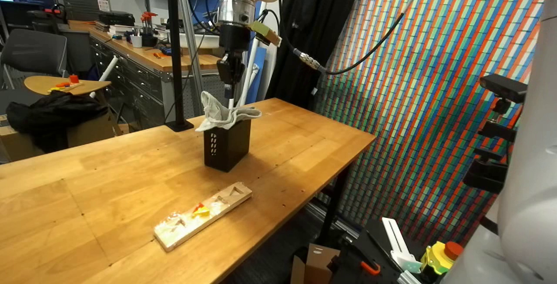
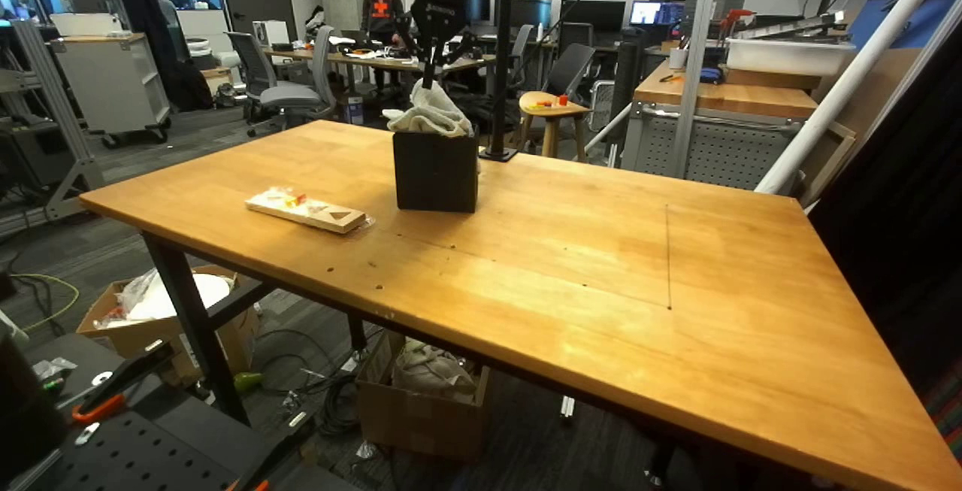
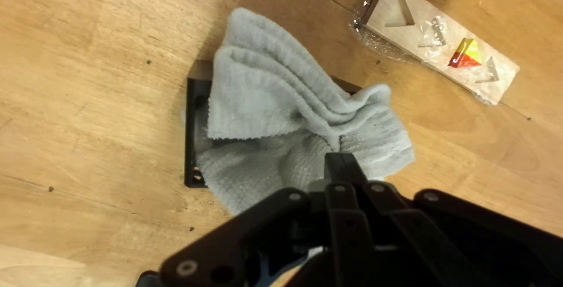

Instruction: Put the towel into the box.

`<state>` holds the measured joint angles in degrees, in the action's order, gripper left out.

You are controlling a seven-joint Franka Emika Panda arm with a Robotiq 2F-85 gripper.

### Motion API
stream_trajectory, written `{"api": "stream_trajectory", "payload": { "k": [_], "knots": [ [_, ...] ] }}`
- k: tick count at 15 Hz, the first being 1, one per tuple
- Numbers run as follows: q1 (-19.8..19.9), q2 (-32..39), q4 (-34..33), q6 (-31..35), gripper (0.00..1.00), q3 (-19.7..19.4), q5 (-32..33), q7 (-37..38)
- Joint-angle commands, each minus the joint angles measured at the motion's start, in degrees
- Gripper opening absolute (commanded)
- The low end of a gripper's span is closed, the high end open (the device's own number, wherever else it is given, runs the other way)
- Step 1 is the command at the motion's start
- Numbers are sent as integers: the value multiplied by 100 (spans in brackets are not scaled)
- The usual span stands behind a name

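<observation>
The black box point(image 1: 226, 147) stands upright on the wooden table, its perforated side showing in an exterior view. An off-white towel point(image 2: 434, 116) is bunched over the box's mouth, with corners poking above the rim and hanging past it. From above, the towel point(image 3: 264, 102) covers most of the opening; part of the rim point(image 3: 190, 133) shows at the left. My gripper point(image 3: 338, 157) is over the towel with its fingers together. A narrow pinched strip of cloth runs up to the fingertips, also seen under the gripper point(image 1: 229, 97) in an exterior view. How deep the towel reaches inside is hidden.
A pale wooden board point(image 1: 204, 214) with triangular cut-outs, red and yellow pieces and clear wrap lies near the box. A black post point(image 2: 500, 85) rises from the table's far edge, behind the box in an exterior view.
</observation>
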<state>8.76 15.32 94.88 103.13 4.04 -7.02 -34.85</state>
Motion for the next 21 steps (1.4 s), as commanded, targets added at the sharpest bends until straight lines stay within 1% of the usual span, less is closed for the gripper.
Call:
{"api": "stream_trajectory", "payload": {
  "k": [1,5,9,12,17,20,21],
  "knots": [
    [-180,-740,857,218,4,-153,57,403],
    [-263,-1140,1425,308,2,-178,44,693],
    [-327,-1212,1662,383,4,-195,55,735],
    [-329,-1065,1654,440,2,-221,54,625],
    [-295,-856,1561,516,3,-289,77,465],
    [-263,-650,1353,435,2,-344,124,285],
    [-255,-562,1249,399,3,-360,149,212]
  ]
}}
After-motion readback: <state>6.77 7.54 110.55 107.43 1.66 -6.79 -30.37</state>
